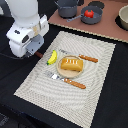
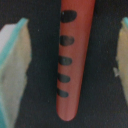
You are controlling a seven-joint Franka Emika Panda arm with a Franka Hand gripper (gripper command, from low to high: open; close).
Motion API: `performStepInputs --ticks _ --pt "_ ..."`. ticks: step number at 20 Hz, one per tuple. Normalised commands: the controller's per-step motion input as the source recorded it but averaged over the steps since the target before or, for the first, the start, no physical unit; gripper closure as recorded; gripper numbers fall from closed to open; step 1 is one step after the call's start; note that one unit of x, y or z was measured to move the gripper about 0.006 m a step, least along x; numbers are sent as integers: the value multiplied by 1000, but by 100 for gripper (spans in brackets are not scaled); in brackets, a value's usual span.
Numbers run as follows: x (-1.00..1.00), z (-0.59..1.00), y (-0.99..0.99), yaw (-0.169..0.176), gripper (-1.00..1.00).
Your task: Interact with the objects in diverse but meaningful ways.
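In the wrist view a reddish-brown sausage (image 2: 75,60) with dark grill marks lies on a dark surface. My gripper (image 2: 74,67) is open, and its teal-edged fingers (image 2: 15,75) stand on either side of the sausage with gaps, not touching it. In the exterior view the gripper (image 1: 36,51) hangs low over the dark table, just off the placemat's edge on the exterior view's left. A yellow banana (image 1: 52,57) lies on the placemat beside the plate. The scored bread loaf (image 1: 71,65) sits on the tan plate (image 1: 61,70). A red tomato (image 1: 88,14) rests in a dark pan at the back.
An orange-handled knife (image 1: 88,58) and fork (image 1: 74,83) flank the plate on the striped placemat (image 1: 95,95). A grey pot (image 1: 67,8) and the dark pan (image 1: 95,19) stand on a brown board at the back, with a bowl (image 1: 123,17) on the exterior view's right.
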Motion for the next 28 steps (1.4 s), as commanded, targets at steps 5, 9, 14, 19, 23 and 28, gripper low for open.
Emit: performStepInputs --ticks 5,9,14,19,23,28 --pt "243 977 298 -148 -100" --pt "565 406 213 -148 -100" --pt "694 94 131 -109 -100" --pt "874 -146 -1 -76 -100" --pt "778 -119 -13 -59 -100" --pt "653 -47 -34 -13 -100"
